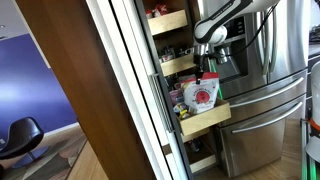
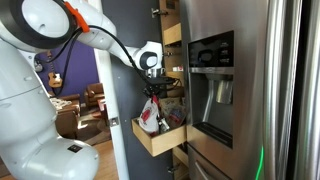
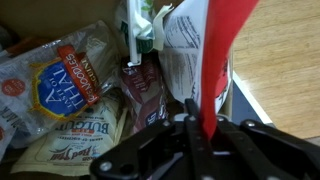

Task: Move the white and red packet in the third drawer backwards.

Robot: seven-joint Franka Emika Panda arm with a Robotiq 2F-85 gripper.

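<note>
The white and red packet (image 1: 203, 94) stands upright in the third drawer (image 1: 210, 121), a light wooden pull-out tray that is pulled out. It also shows in an exterior view (image 2: 151, 113) inside the drawer (image 2: 160, 140). My gripper (image 1: 207, 63) is just above the packet and is shut on its red top band. In the wrist view the red band (image 3: 222, 50) runs down between my fingers (image 3: 207, 130), with the white printed side of the packet beside it. The drawer's wooden rim (image 3: 240, 95) shows on the right.
Several other bags fill the drawer, among them a Taste of Thai bag (image 3: 55, 85), a small dark packet (image 3: 143, 90) and a tan bulgur bag (image 3: 65, 145). More wooden trays with jars (image 1: 170, 20) are above. A steel fridge (image 1: 265, 90) stands beside the pantry. A dark cabinet panel (image 1: 90, 90) is close by.
</note>
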